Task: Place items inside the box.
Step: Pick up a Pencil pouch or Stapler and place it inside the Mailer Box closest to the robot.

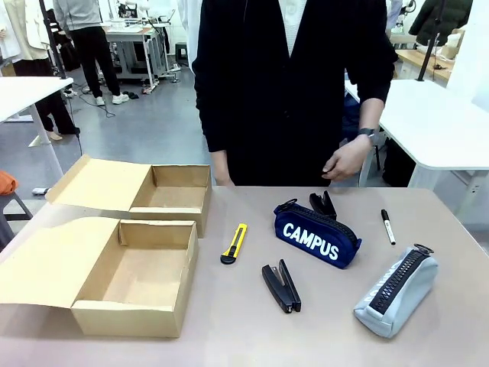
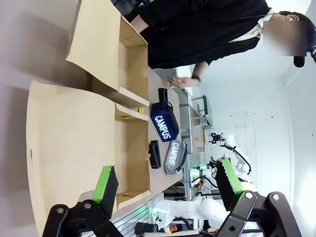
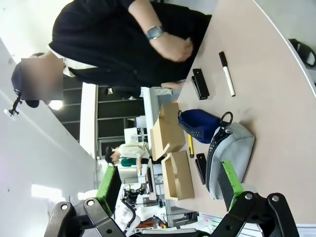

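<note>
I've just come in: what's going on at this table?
Nothing is being handled yet. The near box and far box sit open, empty. A yellow knife, two black staplers, navy CAMPUS case, marker and grey case lie on the table. The person's hand hovers at the far edge; left tool and right tool are open.

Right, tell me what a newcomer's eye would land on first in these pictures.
The navy pencil case lettered "CAMPUS" in white stands out in the middle, a yellow utility knife to its left and a grey pencil case nearer, to the right. Two open, empty cardboard boxes sit at the left: the near box and the far box. A person in dark clothes stands at the far edge.
</note>
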